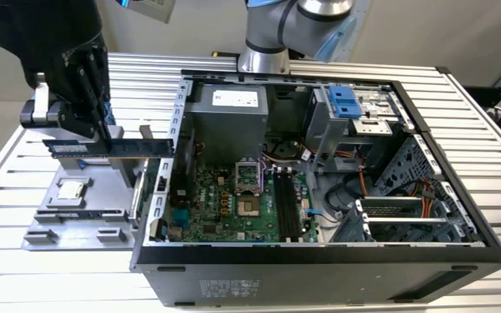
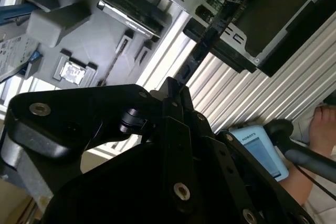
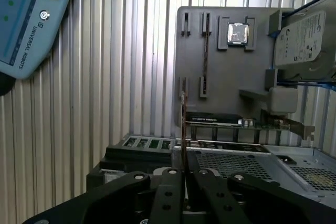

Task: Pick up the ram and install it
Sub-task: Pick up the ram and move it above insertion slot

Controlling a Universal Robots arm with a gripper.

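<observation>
Ram [image 1: 141,148], long thin dark-blue circuit board, clamped near mid-length in black metal hand [image 1: 109,142], long axis level and running across the exterior view. Held above grey plastic parts tray [image 1: 102,202], just beside open computer case [image 1: 320,254], on the exterior view's left. Green motherboard [image 1: 216,208] inside case, well apart from ram. Ribbed metal desk [image 1: 7,195] beneath.

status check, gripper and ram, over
Gripper shut on the ram. Ram level above the grey tray, outside the computer case. Case wall stands between ram and motherboard.
</observation>
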